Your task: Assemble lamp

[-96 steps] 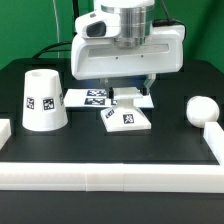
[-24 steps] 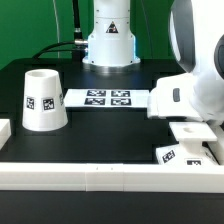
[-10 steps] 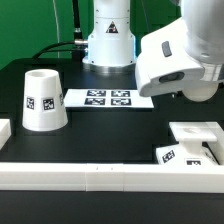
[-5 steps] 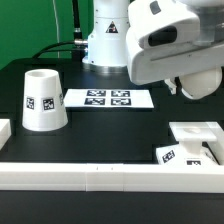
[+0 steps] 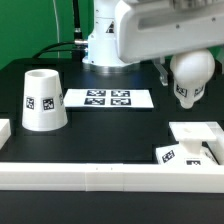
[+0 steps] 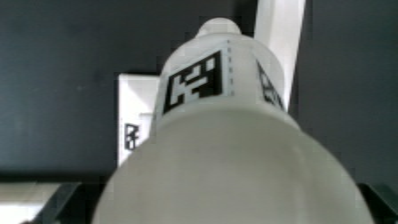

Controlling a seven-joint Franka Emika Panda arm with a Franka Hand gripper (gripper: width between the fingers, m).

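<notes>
My gripper (image 5: 186,62) is shut on the white round-topped bulb (image 5: 190,78) and holds it in the air at the exterior view's right, above and behind the lamp base. The low square base (image 5: 180,153) sits against the white rail in the front right corner, its tag facing front. The tapered shade (image 5: 43,100) stands upright at the left. In the wrist view the bulb (image 6: 217,120) fills most of the picture, tag showing, with part of the base (image 6: 134,125) below it. The gripper (image 6: 214,205) fingers show on either side of the bulb.
The marker board (image 5: 108,98) lies flat at the back centre before the robot's pedestal (image 5: 108,40). A white rail (image 5: 100,178) runs along the table's front edge, with a white corner block (image 5: 198,130) at the right behind the base.
The arm has swung up from low at the centre; the bulb, on the table before, now hangs in view in the gripper above the base. The shade has not moved; the base has gone from the centre to the front right corner.
</notes>
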